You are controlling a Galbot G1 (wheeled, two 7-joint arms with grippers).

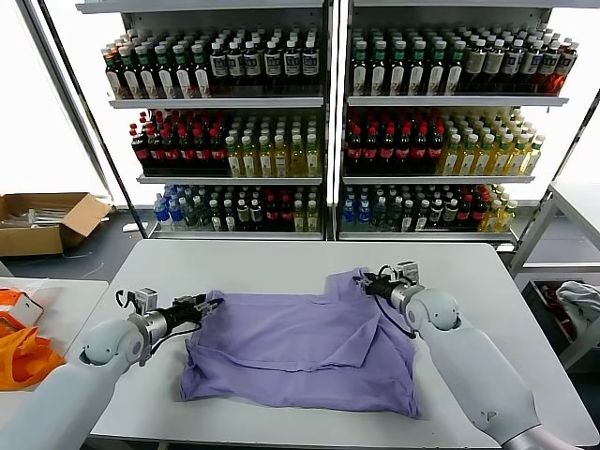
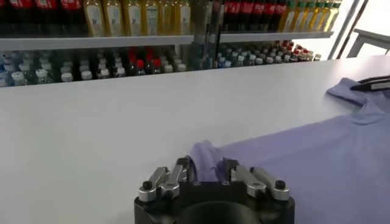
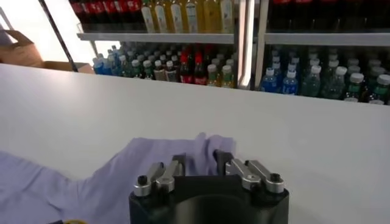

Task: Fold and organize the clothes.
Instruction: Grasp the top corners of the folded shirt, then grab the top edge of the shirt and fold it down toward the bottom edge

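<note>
- Orange fabric (image 1: 23,356) sits bunched on a separate side surface at the far left, well apart from the work; it looks like no part of this fold.
- Left pincer (image 1: 208,305) lies low over the bench (image 1: 272,258) at the left edge of the T-shirt (image 1: 300,347). In the left wrist view the left pincer (image 2: 207,173) has a raised ridge of lavender cloth between its fingers (image 2: 181,170), which stand close on either side of it, so it appears to be about to pinch the shirt's left corner, probably at the hem.
- The T-shirt lies mostly flat in the middle of the bench, wrinkled, with a diagonal crease or folded flap across its centre. Its long axis runs left to right between the two arms. A sleeve juts out at the far edge, so the neck seems to point right and the hem left. No print shows, so the printed side is likely face down or hidden.
- Right pincer (image 1: 373,281) reaches the shirt's far right corner, which is bunched up under it. In the right wrist view the right pincer (image 3: 200,161) has gathered cloth between its fingers (image 3: 177,163), so it seems about to clamp on that corner too.
- Holding both outer corners at once will probably serve to tension the cloth and lift one edge evenly for a fold.
</note>
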